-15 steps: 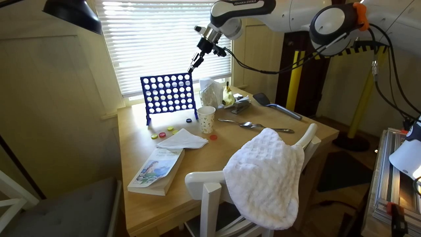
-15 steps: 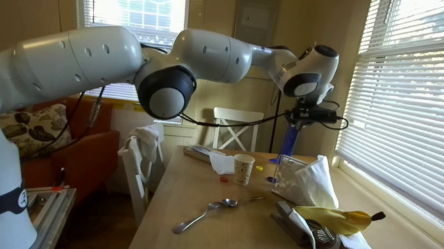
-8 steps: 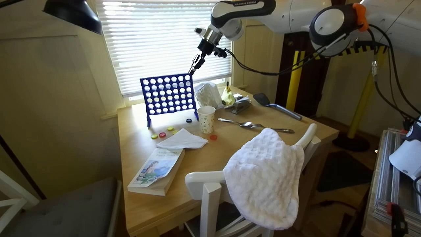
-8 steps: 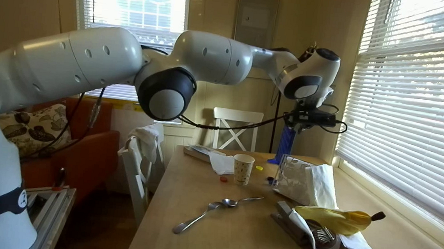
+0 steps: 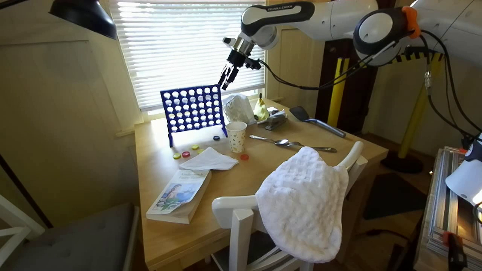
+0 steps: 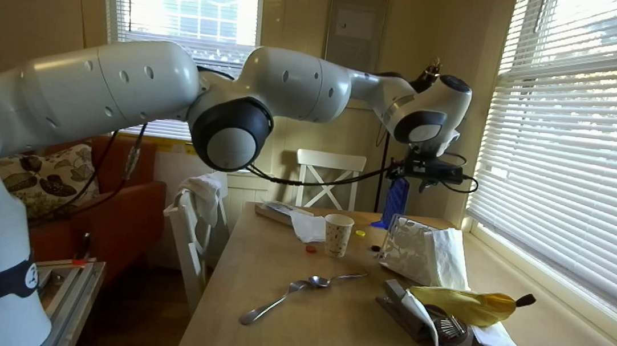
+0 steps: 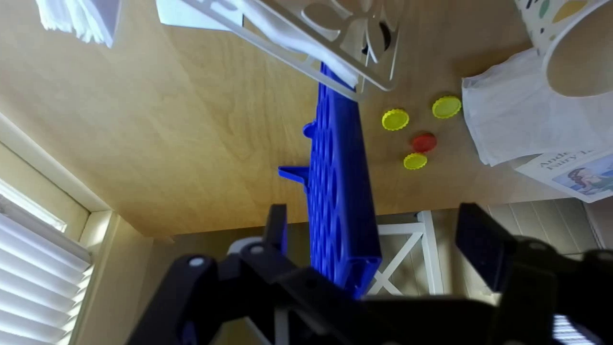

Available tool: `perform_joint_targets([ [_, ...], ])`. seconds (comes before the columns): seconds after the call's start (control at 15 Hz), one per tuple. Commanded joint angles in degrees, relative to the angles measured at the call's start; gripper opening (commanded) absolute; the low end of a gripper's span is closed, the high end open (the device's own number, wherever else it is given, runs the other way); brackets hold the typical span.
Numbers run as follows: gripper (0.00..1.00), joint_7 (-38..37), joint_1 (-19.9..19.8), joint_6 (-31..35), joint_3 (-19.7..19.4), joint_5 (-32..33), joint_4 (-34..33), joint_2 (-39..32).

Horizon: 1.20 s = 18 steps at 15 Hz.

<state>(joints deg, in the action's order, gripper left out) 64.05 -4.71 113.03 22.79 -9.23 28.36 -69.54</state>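
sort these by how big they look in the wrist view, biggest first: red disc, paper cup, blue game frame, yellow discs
1. Blue game frame, clearly the largest
2. Paper cup, though the picture's edge cuts it off
3. Red disc and each of the yellow discs: too alike to rank

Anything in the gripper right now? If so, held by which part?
Nothing held. The gripper is open; the wrist view shows the blue game rack between its jaws, with a gap on either side.
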Motion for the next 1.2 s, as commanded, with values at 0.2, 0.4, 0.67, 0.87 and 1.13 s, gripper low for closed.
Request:
perform_joint_targets([
  [0.2, 0.53, 4.75, 0.03, -3.43, 1.08, -0.07, -0.84, -1.72],
  [0.4, 0.31, 5.89, 0.24, -2.89, 0.78, 0.18, -1.1, -2.06],
  [0.67, 0.04, 6.25, 0.33, -2.28, 0.63, 0.18, -1.27, -2.32],
  [0.87, 0.05, 5.77, 0.36, -1.5, 0.74, -0.08, -1.41, -2.43],
  [1.13, 0.05, 8.64, -0.26, -0.26, 2.24, -1.04, -2.2, -1.39],
])
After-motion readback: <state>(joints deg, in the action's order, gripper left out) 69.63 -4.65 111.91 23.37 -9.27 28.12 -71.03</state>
